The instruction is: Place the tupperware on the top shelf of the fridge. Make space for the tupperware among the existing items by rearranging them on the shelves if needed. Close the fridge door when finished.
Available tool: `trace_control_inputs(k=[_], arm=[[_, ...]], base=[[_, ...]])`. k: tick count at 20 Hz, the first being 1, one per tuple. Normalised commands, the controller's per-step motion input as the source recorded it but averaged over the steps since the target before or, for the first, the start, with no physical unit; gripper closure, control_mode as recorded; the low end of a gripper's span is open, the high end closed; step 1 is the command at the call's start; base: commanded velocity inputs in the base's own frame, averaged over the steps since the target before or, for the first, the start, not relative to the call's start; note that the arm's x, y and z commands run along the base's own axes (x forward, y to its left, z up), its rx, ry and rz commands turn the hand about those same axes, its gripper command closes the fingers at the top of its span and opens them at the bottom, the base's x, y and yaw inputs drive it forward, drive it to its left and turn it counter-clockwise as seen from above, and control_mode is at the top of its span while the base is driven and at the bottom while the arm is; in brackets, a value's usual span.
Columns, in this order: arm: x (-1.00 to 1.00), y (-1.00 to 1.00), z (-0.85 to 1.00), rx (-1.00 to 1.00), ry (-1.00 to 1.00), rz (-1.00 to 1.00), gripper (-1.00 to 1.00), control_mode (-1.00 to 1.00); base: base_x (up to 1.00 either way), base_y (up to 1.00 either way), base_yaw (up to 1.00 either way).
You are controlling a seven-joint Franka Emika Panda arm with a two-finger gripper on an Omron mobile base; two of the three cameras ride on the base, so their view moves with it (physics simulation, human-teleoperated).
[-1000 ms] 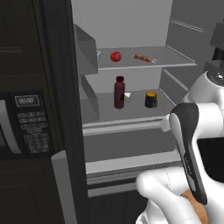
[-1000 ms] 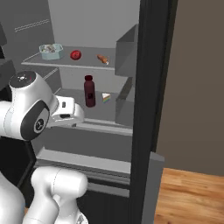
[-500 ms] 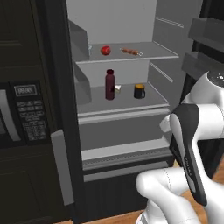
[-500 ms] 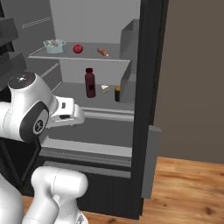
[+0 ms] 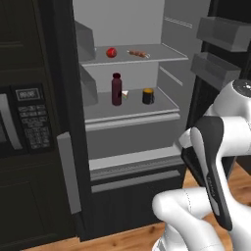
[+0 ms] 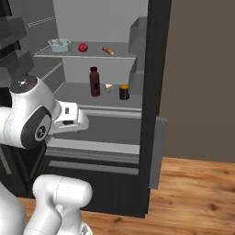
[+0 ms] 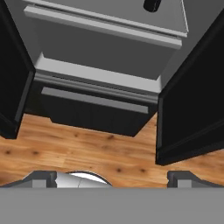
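The small pale-blue translucent tupperware (image 6: 59,44) sits at the left end of the light-grey top shelf (image 6: 119,51) (beside the round red fruit (image 6: 82,47)). The 2-finger gripper (image 7: 112,178) looks spread wide, empty. Judged next: swing each black fridge (image 6: 152,92) door shut smoothly.

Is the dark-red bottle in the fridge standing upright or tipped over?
Upright. The dark-red bottle stands on the lower shelf with its cap on top, beside a small wedge.
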Motion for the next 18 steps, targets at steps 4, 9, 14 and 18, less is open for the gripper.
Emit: trace_control_inputs(k=[4, 9, 14, 18], arm=[[0.0, 0.0, 0.0, 0.0, 0.0, 0.0, -1.0, 1.0], [0.0, 0.13, 0.0, 0.0, 0.0, 0.0, -1.0, -1.0], [0.0, 0.01, 0.0, 0.0, 0.0, 0.0, -1.0, -1.0], [0.0, 0.0, 0.0, 0.0, 0.0, 0.0, -1.0, -1.0]], base=[[-0.18, 0.43, -0.04], [-0.02, 0.18, 0.0], [0.0, 0.0, 0.0], [0.0, 0.0, 0.0]])
